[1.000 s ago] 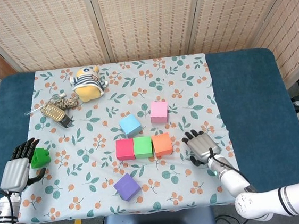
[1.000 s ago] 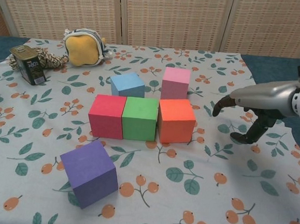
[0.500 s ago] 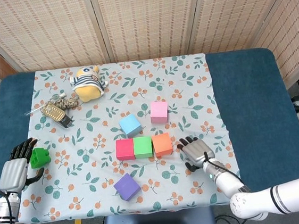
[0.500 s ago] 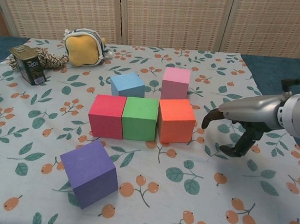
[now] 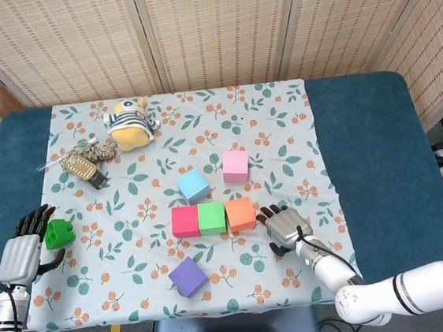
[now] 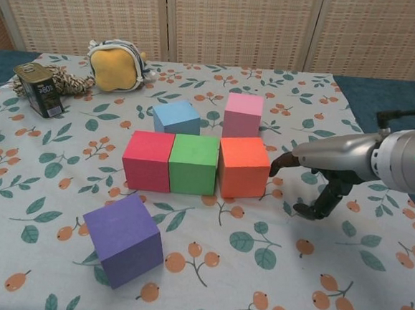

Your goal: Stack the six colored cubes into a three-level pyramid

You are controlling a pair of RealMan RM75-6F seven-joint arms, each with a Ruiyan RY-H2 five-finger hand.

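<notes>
purple cube [image 6: 123, 239] is seen nearest, alone. behind it the red cube [image 6: 147, 160], green cube [image 6: 193, 164] and orange cube [image 6: 243, 166] are set touching in a row, with the empty, spread right hand [image 6: 313, 183] just beside the orange one. blue cube [image 6: 176, 117] and pink cube [image 6: 243, 115] lie beyond. the cubes are judged light and stiff, best gripped on opposite faces. only the head view shows the left hand [image 5: 26, 251], loosely spread beside a green toy block [image 5: 57, 232].
</notes>
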